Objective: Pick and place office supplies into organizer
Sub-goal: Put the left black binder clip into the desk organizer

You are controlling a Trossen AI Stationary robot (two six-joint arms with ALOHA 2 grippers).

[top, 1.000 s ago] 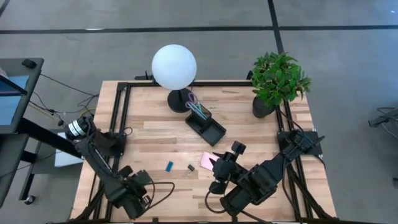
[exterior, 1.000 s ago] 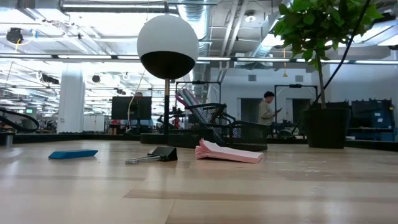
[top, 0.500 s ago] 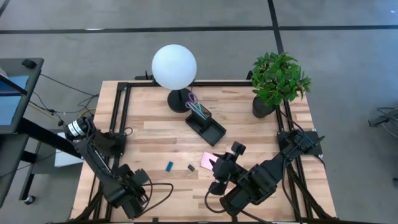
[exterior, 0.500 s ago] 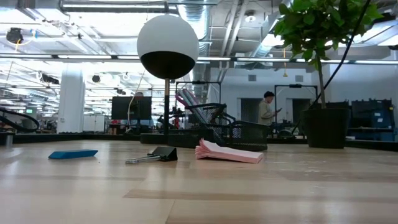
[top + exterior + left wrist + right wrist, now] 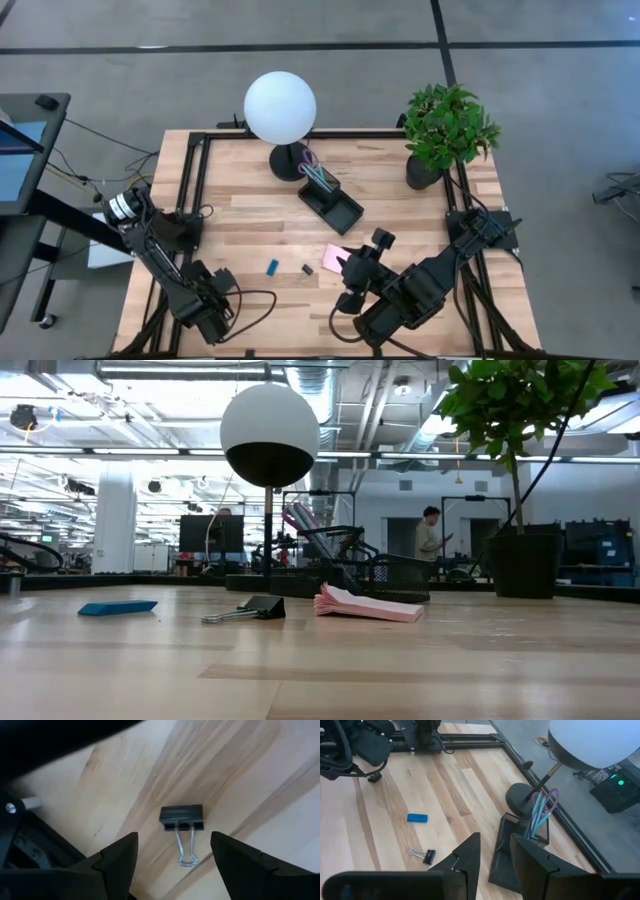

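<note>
Left gripper: near front left table edge, fingers spread wide, nothing held. Black binder clip lay flat on wood just beyond fingertips, in line with gap, untouched.

Right gripper: raised over front centre of table, fingers set narrowly apart, nothing between them; pink sticky-note pad lay just beside it on table.

Blue block and black clip: loose on table between arms.

Organizer: mid-table near lamp base; pens and purple-handled scissors stood in cup section.

organizer — in plain view | pen tips — inside cup, unseen
</note>
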